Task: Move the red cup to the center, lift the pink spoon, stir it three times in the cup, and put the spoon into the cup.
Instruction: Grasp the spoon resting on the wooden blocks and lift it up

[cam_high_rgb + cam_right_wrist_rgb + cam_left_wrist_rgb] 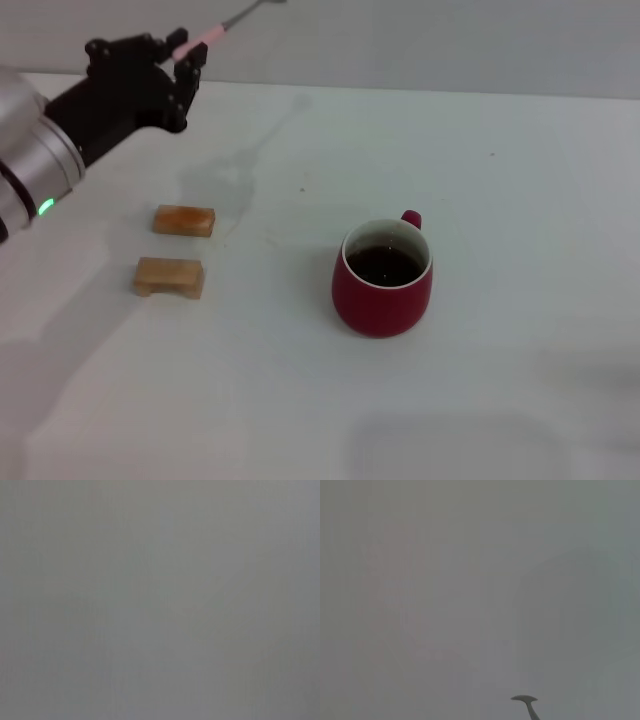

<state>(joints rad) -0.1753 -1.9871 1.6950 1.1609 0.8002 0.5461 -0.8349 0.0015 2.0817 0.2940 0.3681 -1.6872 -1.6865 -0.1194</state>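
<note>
Left gripper [183,62], upper left of the frame, jaws pinching the pink spoon [208,36] raised above the tabletop [500,180]; red cup [383,280] stands at centre-right.

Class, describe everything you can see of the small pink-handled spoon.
The small pink-handled spoon has a slim pale pink handle and a grey metal neck and bowl end. The black left gripper grips its handle, holding it tilted in the air, bowl end up and away, above the white table's far left. It touches nothing else.
</note>
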